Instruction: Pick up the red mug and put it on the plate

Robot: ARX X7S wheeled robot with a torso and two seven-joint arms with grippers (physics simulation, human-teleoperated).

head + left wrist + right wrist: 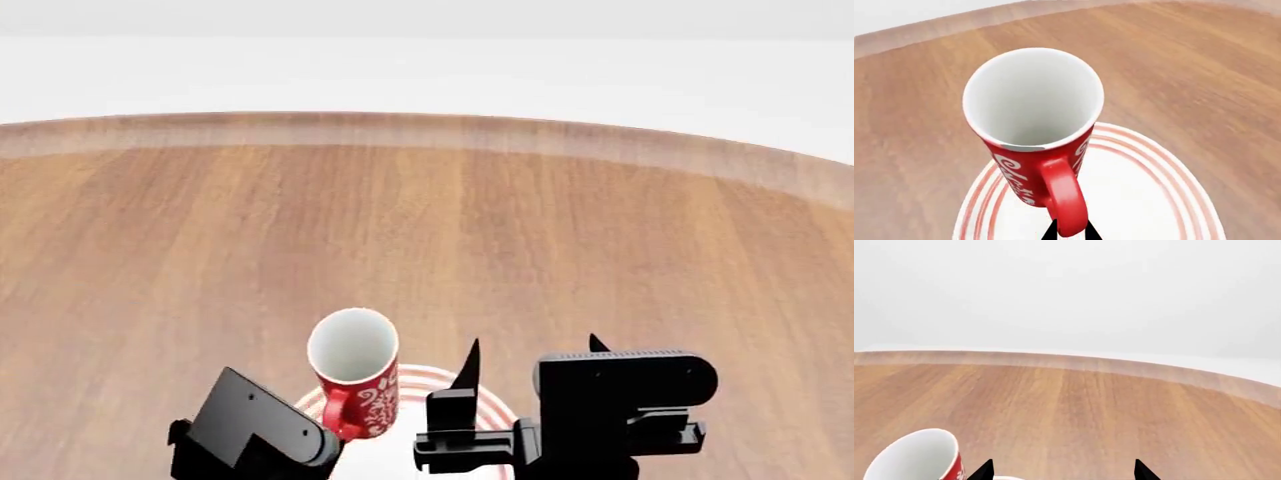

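Note:
The red mug (1029, 177), white inside with white lettering, stands upright over the far part of the plate (1147, 195), a white plate with red rings. My left gripper (1071, 233) is shut on the mug's red loop handle (1066, 200), one black fingertip on each side. The mug's base is hidden, so I cannot tell whether it rests on the plate. In the head view the mug (358, 375) is at the bottom centre with the plate (424, 379) beneath it. My right gripper (531, 350) is open and empty just right of the mug, over the plate's right side.
The round wooden table (441, 230) stretches away beyond the plate to its curved far edge (441, 128). No other objects show on it. Both wrist camera housings crowd the bottom of the head view.

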